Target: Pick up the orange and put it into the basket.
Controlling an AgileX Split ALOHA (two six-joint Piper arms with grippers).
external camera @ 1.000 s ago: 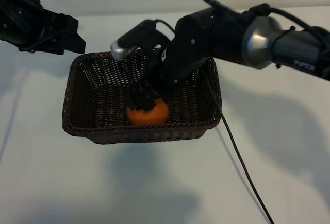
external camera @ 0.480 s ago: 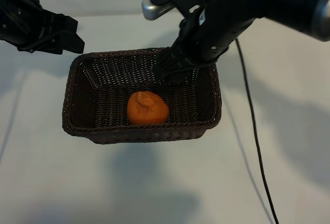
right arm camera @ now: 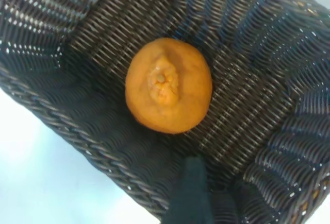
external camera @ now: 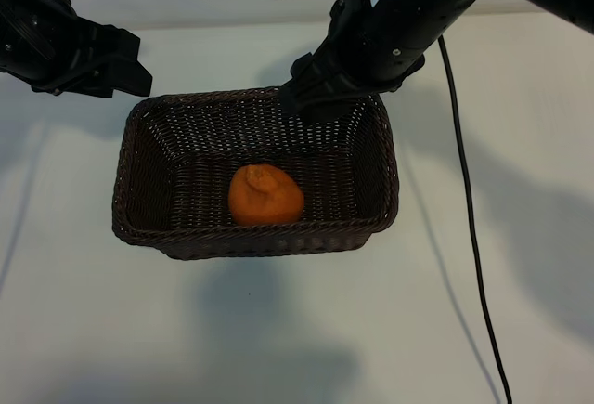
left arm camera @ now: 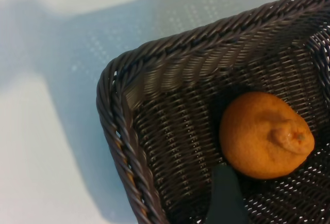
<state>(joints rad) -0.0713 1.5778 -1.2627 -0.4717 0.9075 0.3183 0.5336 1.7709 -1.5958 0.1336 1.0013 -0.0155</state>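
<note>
I see the orange [external camera: 265, 194] lying free on the basket [external camera: 148, 228] floor, well below my right tool [external camera: 316, 99], whose fingers I cannot judge, while my left tool [external camera: 116, 62] hangs spread beyond the basket's far-left corner.

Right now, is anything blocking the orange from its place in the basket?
Nothing visible. The orange already lies on the floor of the basket, free of both arms. The right pincer hangs over the far rim, holding nothing.
</note>
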